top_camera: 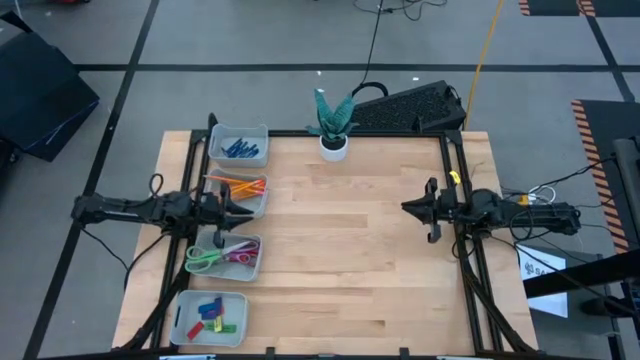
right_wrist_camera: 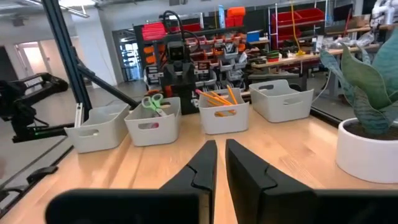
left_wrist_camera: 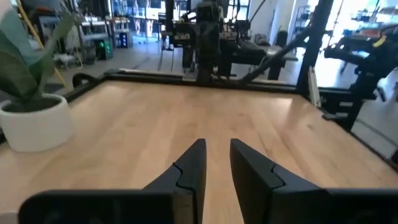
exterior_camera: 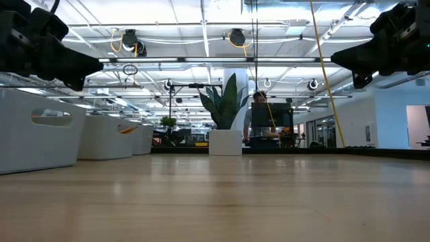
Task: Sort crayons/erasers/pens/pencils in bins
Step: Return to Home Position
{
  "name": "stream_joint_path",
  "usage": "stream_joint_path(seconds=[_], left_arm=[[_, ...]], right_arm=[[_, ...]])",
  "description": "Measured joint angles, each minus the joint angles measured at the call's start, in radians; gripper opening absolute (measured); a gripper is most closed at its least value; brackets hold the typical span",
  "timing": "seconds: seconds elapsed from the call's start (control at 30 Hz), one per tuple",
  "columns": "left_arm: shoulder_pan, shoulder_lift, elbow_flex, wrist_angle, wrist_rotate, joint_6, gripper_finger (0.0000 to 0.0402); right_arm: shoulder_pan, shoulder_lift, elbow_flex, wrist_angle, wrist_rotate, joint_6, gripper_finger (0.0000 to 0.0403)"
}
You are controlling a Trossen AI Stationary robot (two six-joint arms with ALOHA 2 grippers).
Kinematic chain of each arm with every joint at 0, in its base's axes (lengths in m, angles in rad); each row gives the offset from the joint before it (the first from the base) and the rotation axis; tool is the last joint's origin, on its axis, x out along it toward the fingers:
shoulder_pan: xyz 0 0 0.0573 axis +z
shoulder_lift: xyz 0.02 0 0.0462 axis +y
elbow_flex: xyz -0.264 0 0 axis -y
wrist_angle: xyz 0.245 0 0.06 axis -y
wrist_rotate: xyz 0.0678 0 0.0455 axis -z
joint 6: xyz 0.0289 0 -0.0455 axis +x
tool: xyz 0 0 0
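Sorting looks finished: both hands empty and drawn back to the table's sides.

The left hand (top_camera: 243, 209), fingers a narrow gap apart and holding nothing, hangs over the row of four pale grey-blue plastic bins (top_camera: 262, 133): slim dark blue pens (top_camera: 240, 150) lie in the bin on one side of it, long orange pencils (top_camera: 240, 186) almost under it, green and pink-handled scissors (top_camera: 215, 257) just to its other side, small flat coloured erasers (top_camera: 213, 315) farthest off. The right hand (top_camera: 408, 207), nearly closed and empty, hangs across the bare wooden table (top_camera: 350, 260), well apart from the bins. Judging by this, nothing loose remains; the next move calls only for checking and resting.
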Motion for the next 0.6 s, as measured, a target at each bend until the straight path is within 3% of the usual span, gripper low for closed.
stream_joint_path(seconds=[0.6], left_arm=[[0.0, 0.022, -0.002, 0.007, 0.009, -0.035, 0.0074]], right_arm=[[0.0, 0.001, -0.001, 0.005, 0.001, 0.0, 0.0027]])
